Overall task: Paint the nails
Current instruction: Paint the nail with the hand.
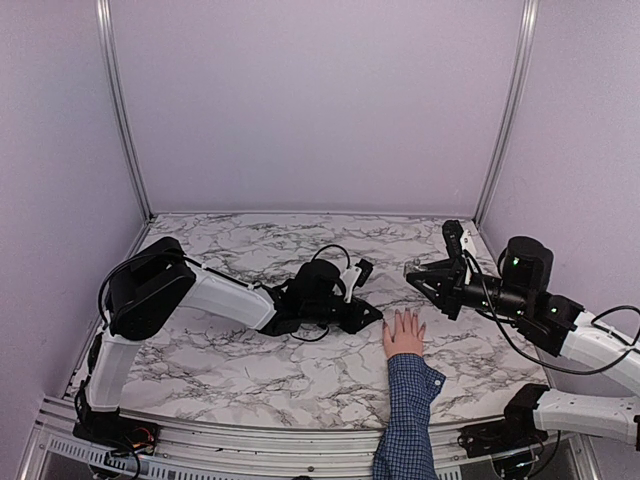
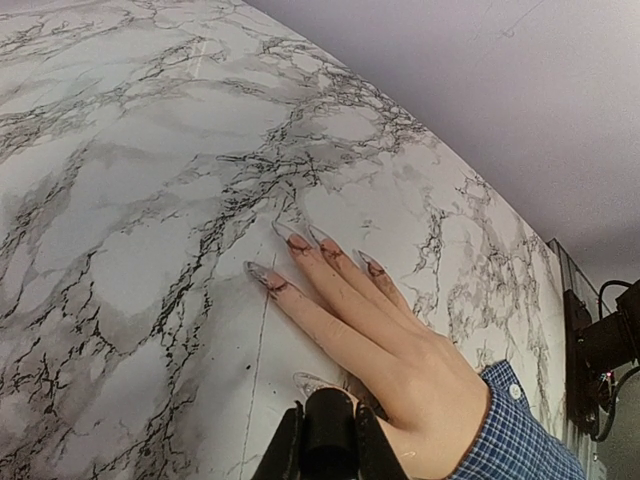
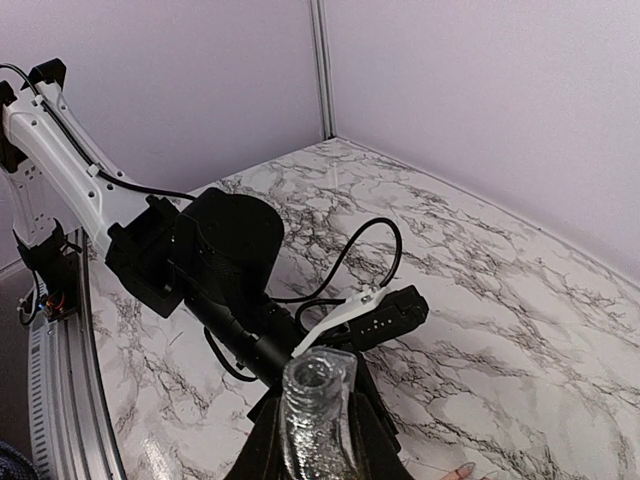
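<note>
A pale hand point(image 1: 404, 336) in a blue checked sleeve point(image 1: 408, 410) lies flat on the marble table, fingers spread. In the left wrist view its long clear nails point(image 2: 264, 275) carry dark smudges near the base. My left gripper point(image 2: 327, 410) is shut on a black cylindrical cap point(image 2: 330, 432), right over the thumb nail point(image 2: 306, 382). It sits just left of the hand in the top view point(image 1: 366, 317). My right gripper point(image 3: 318, 425) is shut on a small clear grey bottle point(image 3: 318, 375) with an open neck, held above the table beyond the hand point(image 1: 420, 276).
The left arm point(image 3: 215, 260) with its cable and wrist camera point(image 3: 385, 315) lies across the table in front of the right gripper. Purple walls enclose the table on three sides. The metal front rail point(image 1: 250, 440) runs under the sleeve.
</note>
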`<state>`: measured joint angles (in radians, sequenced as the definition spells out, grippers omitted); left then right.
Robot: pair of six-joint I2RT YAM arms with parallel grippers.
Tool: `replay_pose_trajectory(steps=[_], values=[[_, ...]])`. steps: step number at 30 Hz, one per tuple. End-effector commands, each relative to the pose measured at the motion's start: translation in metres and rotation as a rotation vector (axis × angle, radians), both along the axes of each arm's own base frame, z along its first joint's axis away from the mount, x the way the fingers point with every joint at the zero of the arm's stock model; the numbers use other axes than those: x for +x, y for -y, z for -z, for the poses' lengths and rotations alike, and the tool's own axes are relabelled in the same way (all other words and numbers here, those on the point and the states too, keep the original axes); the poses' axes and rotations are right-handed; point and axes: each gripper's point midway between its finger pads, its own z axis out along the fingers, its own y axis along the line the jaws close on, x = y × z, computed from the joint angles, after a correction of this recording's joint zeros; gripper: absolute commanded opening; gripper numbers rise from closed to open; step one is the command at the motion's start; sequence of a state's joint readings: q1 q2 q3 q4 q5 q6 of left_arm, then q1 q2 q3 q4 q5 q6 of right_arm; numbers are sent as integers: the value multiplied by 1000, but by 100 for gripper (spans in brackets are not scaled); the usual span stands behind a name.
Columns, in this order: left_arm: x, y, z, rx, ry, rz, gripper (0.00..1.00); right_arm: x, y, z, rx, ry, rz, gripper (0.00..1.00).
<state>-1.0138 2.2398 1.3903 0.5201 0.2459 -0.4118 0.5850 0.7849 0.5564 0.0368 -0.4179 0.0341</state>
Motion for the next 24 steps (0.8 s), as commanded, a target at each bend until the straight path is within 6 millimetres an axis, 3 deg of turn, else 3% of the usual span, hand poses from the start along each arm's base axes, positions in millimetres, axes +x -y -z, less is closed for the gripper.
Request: replay_pose_trajectory(steps=[1,24], values=[[5,7,-4,-21,13,-4,0,2,3,-12,29,32,16,0],[15,0,7,0,-5,-30,0,3,3,-11,27,32,19,0]])
